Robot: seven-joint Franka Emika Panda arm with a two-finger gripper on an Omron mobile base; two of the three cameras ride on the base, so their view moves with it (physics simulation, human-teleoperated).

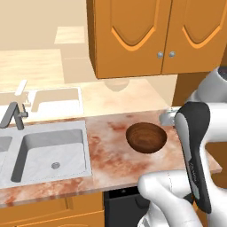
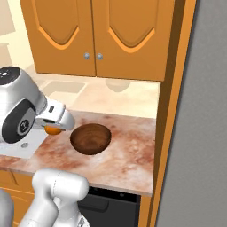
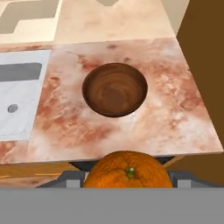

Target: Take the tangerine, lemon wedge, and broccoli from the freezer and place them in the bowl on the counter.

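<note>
Tangerine held in gripper, short of bowl.

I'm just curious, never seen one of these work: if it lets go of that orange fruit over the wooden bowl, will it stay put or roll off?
Probably stays: the tangerine is round, so apt to roll, but the bowl looks deep enough to cradle it. It seems firm in the gripper.

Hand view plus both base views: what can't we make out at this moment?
- Finger contact on the tangerine: hand view, the fruit's lower half is cut off at the bottom.
- Most of the tangerine: right base view, the white hand covers it; an orange sliver shows.
- Gripper fingertips: left base view, the dark forearm blocks them.
- Freezer interior: right base view, its flat grey face hides it.
- Bowl is fully readable and holds nothing.
</note>
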